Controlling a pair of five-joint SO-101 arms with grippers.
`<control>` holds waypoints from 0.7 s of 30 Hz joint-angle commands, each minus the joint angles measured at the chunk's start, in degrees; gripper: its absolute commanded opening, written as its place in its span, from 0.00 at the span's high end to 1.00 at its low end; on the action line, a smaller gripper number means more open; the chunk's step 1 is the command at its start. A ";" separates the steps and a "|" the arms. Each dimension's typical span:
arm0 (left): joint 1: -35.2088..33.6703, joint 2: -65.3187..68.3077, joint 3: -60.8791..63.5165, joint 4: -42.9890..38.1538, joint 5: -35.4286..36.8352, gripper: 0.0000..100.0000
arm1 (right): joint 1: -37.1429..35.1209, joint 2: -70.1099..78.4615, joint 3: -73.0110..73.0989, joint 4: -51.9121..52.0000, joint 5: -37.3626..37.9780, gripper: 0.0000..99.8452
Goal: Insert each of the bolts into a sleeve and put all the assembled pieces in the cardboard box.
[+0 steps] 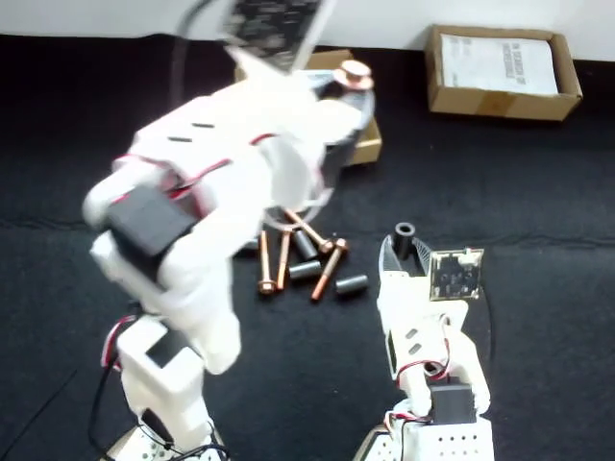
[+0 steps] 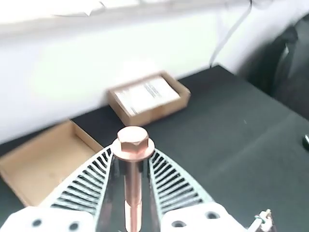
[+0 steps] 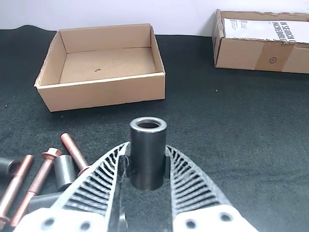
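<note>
My left hand [image 2: 132,162] clamps one bolt [image 2: 132,145], and my right hand [image 3: 147,162] clamps one upright sleeve [image 3: 147,145]; they are not yet joined. The cardboard box [image 3: 101,92] beyond my right hand is empty, and more bolts [image 3: 24,179] and sleeves [image 3: 63,171] lie beside that hand.

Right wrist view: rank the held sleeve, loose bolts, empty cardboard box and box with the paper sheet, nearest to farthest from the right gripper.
1. Sleeve, held in the right gripper.
2. Loose bolts, on the mat beside it.
3. Empty cardboard box, beyond the bolts.
4. Box with the paper sheet, farthest back.
</note>
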 commanded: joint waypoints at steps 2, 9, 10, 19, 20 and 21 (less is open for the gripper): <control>-2.07 -9.54 5.05 0.44 -1.93 0.99 | -0.31 -0.84 7.16 -1.36 -0.44 0.99; -1.10 -31.52 35.12 0.09 -2.37 0.99 | -0.31 -0.84 7.16 -1.36 -0.44 0.99; -0.40 -34.33 39.52 0.09 -2.37 0.99 | -0.31 -0.84 7.16 -1.36 -0.44 0.99; -0.04 -46.55 68.18 -9.58 -2.11 0.99 | -0.40 -0.84 7.16 -1.36 -0.44 0.99; 0.04 -46.99 70.90 -11.69 -2.11 0.99 | -0.40 -0.84 7.16 -1.36 -0.44 0.99; 0.22 -47.43 73.54 -14.07 -2.11 0.99 | -0.40 -0.84 7.16 -1.36 -0.44 0.99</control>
